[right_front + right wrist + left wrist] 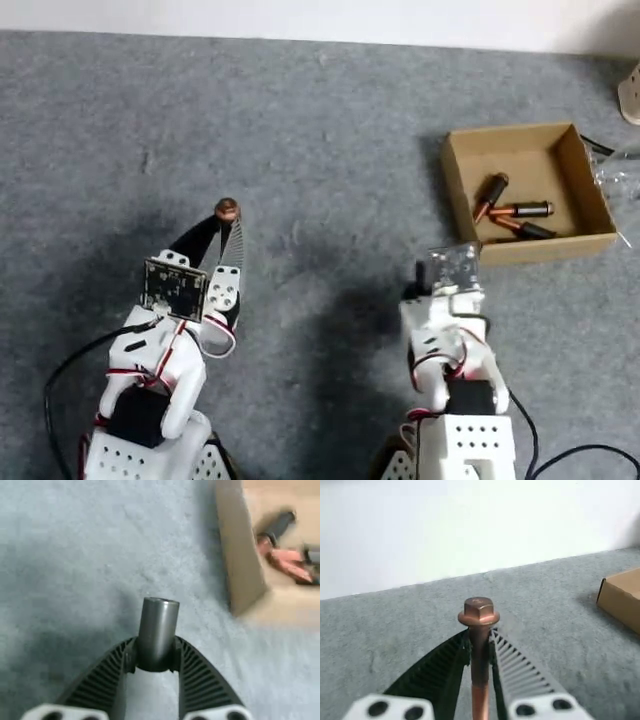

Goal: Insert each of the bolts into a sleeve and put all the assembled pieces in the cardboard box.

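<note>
My left gripper (480,639) is shut on a copper bolt (479,630), held upright with its hex head above the fingertips; from above the bolt head (227,209) shows left of the table's middle. In the right wrist view my right gripper (156,652) is shut on a dark grey sleeve (157,630) whose open end points away from the wrist. That arm (447,300) sits just in front of the cardboard box (590,190), which holds three assembled bolt-and-sleeve pieces (515,212).
Grey carpet (320,140) covers the table, with open room between the two arms and behind them. A white wall runs along the far edge. A pale object (630,95) and clear plastic lie at the far right, beside the box.
</note>
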